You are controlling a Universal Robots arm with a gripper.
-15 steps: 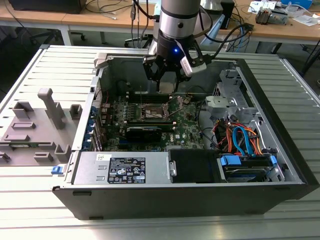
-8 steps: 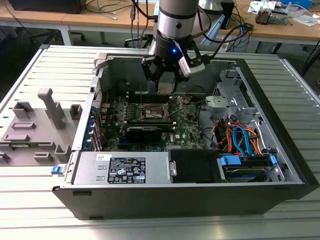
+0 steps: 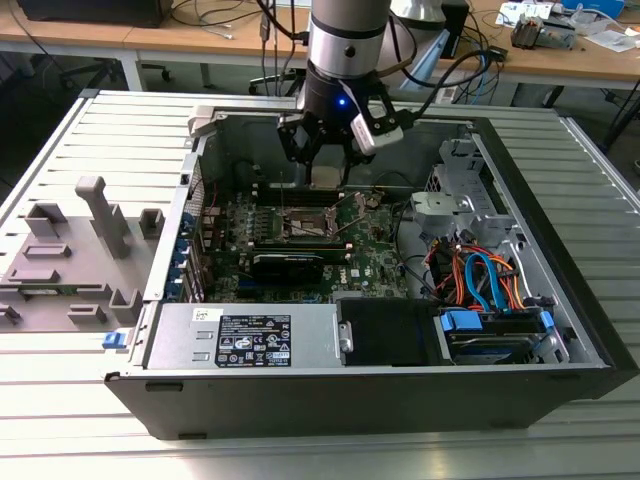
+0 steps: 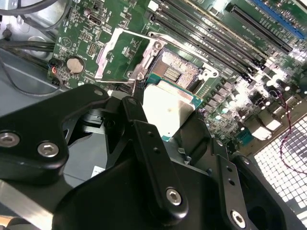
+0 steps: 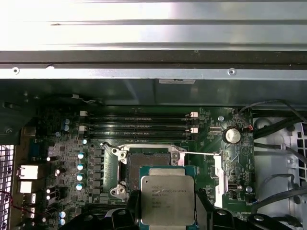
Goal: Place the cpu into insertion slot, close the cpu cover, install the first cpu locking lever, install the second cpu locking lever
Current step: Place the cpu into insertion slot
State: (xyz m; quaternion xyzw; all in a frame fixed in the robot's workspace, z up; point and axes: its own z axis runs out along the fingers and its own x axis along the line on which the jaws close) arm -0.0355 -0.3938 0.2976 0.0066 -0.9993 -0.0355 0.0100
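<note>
Fingers (image 4: 139,120) of gripper (image 3: 325,165) pinch the cpu (image 5: 168,199), held flat close above the open socket (image 5: 146,165), slightly offset. cpu cover (image 4: 122,52) flipped up beside it; memory slots (image 5: 139,122) alongside. Motherboard (image 3: 370,250) sits in open PC case (image 3: 400,400) on slatted metal table (image 3: 60,400); wooden benches (image 3: 150,40) behind.

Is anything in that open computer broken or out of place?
Nothing looks damaged or spilled. The gripper holds the cpu near the empty socket, whose cpu cover is swung open to one side.
</note>
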